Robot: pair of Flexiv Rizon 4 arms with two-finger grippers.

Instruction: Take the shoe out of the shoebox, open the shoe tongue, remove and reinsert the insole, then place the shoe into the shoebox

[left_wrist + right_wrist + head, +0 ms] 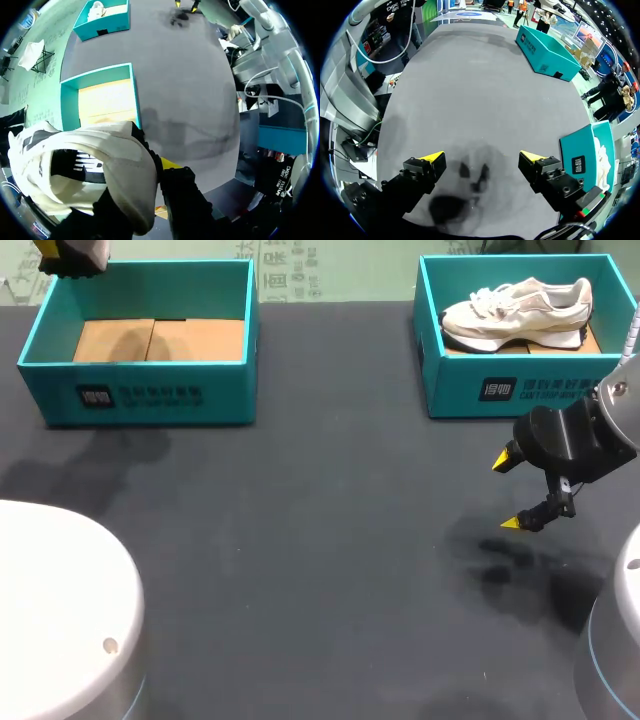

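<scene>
Shoe (85, 165), white with a black side mark, right up against the left wrist camera, gripped in the left pincer (142, 172): one yellow fingertip (170, 163) pressed to the edge of the sole, the other hidden behind the upper. Hangs raised over one end of the left shoebox (134, 95), clear of its walls as far as can be seen. Below, teal walls around a brown cardboard floor (107, 100). Stands at the far left of the dark grey tabletop (320, 540) in the head view, with the left pincer above its far left corner, cut off by the view's edge. Further across, a stretch of tabletop, then the right pincer (510, 492), fingers spread wide apart, yellow tips angled down, hovering well above the surface over a dark shadow (500, 560). Beyond that, at the far right, a second teal shoebox (500, 390), well apart from the first. Inside, a second shoe (518, 312), cream and white with a dark edge to the sole, lengthwise along the box, toe toward the left shoebox.
</scene>
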